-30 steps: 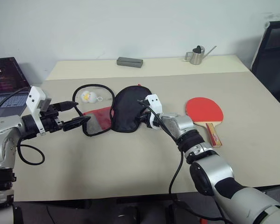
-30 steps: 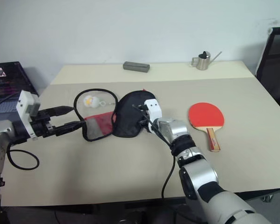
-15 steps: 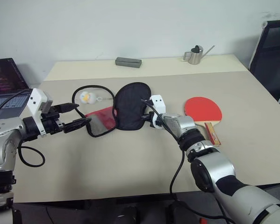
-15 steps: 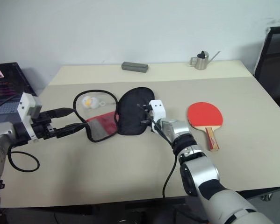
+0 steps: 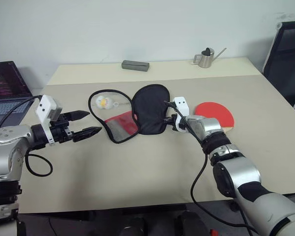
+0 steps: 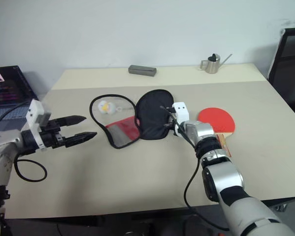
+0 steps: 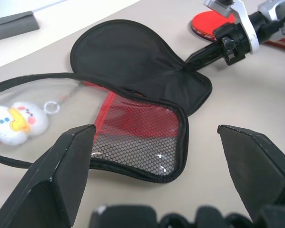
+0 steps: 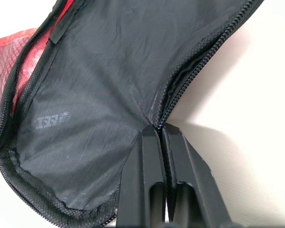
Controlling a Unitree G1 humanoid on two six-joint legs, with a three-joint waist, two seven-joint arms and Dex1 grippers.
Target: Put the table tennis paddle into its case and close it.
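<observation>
Fingers of the right gripper (image 8: pixel 155 135) pinched the case (image 5: pixel 149 108) by its near right edge; the left gripper (image 5: pixel 90 123) gaped, left of it. The table tennis paddle (image 5: pixel 215 114) lay just right. Farther off stood a small watering can (image 5: pixel 205 57).

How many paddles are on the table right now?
1. The paddle lies face up on the table, just right of the open case, partly behind the right gripper. The case's flaps look flat, so a hidden second one is unlikely.
</observation>
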